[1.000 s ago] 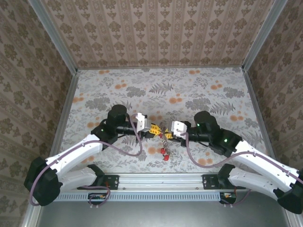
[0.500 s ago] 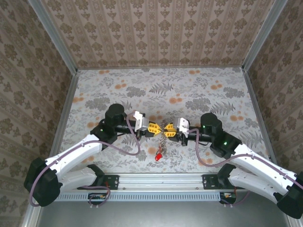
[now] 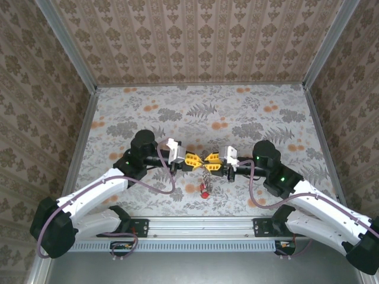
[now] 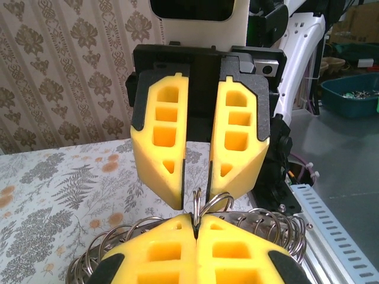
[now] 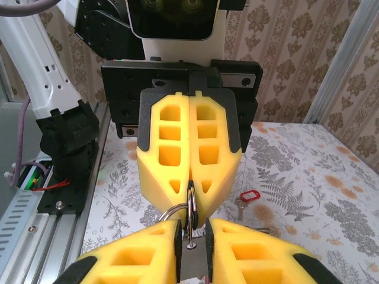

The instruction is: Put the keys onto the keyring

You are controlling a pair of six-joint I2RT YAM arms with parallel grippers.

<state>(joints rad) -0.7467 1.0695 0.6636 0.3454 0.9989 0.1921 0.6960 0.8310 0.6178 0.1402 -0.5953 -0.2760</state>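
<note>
Floral-patterned worktop (image 3: pixel 237 112) and papered walls enclose the scene. At its centre the two arms meet tip to tip, the left jaws from 9 o'clock and the right jaws from 3 o'clock. The keyring (image 5: pixel 190 204) is a thin wire split ring, caught between them above the worktop. The left jaws are pressed fully together on its rim. The right jaws stand narrow, with the ring's loop and some grey metal in the slit, but are not gripping it. The keys (image 3: pixel 203 176) hang at 6 o'clock from the meeting point, a red tag (image 3: pixel 203 189) lowest. I judge the ring light, stiff, springy and slick against the yellow pads (image 5: pixel 172 154). It is best held by the rim, clear of the split end, so a key's hole can work into the coil.
</note>
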